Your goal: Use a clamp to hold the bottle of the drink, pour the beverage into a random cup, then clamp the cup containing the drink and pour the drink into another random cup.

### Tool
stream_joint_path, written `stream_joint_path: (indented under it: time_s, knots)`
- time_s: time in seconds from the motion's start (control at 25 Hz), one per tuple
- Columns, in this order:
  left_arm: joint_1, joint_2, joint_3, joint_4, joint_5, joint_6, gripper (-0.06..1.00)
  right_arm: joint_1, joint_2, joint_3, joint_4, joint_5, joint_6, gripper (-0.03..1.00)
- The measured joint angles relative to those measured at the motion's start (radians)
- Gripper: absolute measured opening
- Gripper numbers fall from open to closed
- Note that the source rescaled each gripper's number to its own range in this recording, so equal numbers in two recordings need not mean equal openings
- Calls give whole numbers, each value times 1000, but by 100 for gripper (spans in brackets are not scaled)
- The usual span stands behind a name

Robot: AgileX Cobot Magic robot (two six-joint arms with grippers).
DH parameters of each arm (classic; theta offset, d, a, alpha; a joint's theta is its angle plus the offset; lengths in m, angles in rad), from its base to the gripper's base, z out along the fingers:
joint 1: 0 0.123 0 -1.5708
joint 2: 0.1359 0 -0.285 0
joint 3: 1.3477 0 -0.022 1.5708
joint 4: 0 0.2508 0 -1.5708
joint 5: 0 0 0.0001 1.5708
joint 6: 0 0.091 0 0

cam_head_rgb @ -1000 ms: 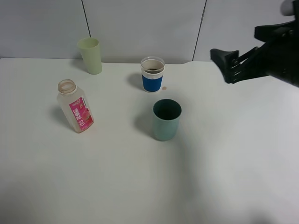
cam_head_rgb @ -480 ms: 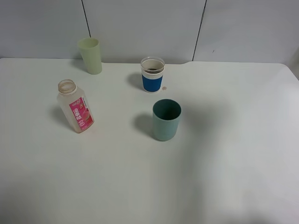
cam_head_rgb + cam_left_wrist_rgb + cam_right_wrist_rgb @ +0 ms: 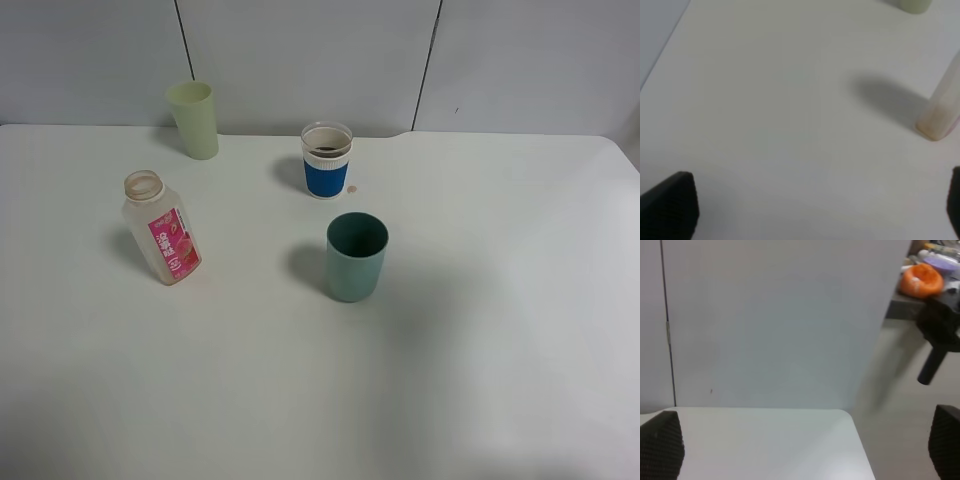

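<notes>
**A:** Talk me through the table, what have you got?

**B:** From the high camera I see 4 things on the white table (image 3: 500, 350). The bottle of the drink (image 3: 162, 228) stands left of centre, uncapped, leaning a little, pink label facing the camera. It looks empty or close to it. The plain teal cup (image 3: 356, 256) stands upright near the middle, dark inside; I can't tell whether anything is in it.

**A:** And the drink itself?

**B:** The beverage (image 3: 326, 152) shows as a dark ring inside the blue-banded white cup (image 3: 327, 160), which stands upright behind the teal cup, apart from it. There's a small brown spot (image 3: 351, 189) on the table just beside that cup. The pale green tumbler (image 3: 194, 119) sits at the back left, near the wall.

**A:** Where are your grippers?

**B:** Neither of my 2 arms shows in the high view. My left gripper (image 3: 820, 200) hangs over bare table, jaws spread wide, nothing between them; the base of the bottle (image 3: 942, 112) is off to one side, well clear of my fingers (image 3: 670, 202). My right gripper (image 3: 802, 445) points at the grey wall panel past the table's corner, jaws wide apart too, gripping nothing.
</notes>
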Motion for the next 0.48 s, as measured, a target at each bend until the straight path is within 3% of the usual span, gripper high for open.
stream_joint_path:
  time_s: [0.48]
  knots:
    - [0,0,0,0,0,0,100,0,-309,-1,-20,333,0,100]
